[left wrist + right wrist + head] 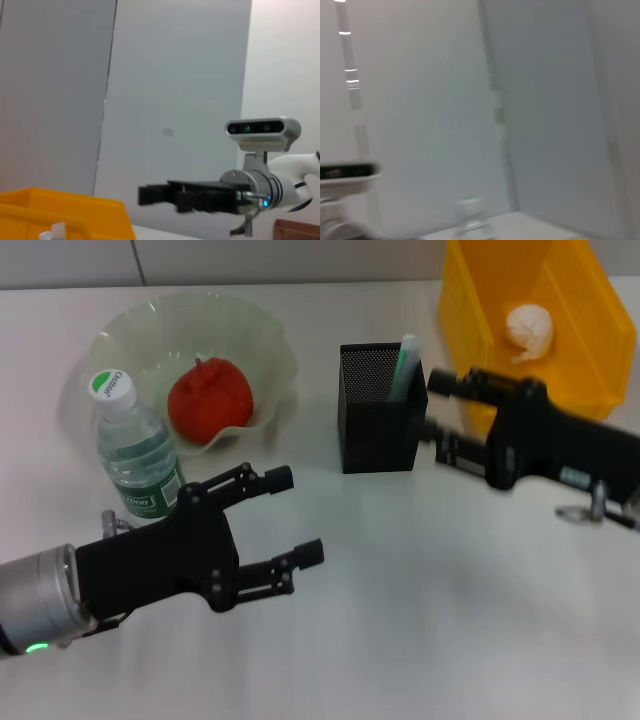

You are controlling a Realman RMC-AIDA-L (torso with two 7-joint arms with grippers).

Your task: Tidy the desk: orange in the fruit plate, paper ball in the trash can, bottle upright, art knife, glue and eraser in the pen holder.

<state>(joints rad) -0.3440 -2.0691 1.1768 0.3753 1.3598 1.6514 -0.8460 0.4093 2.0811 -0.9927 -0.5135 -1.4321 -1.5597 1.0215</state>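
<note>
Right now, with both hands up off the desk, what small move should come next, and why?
Probably pull the right hand back from the pen holder. The orange sits in the fruit plate, the paper ball in the trash can, and the bottle stands upright. The left hand is open and empty.

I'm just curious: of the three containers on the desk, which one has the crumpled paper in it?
The yellow bin at the far right holds the paper ball. The green bowl holds the orange, and the black mesh cup holds a pale green stick.
</note>
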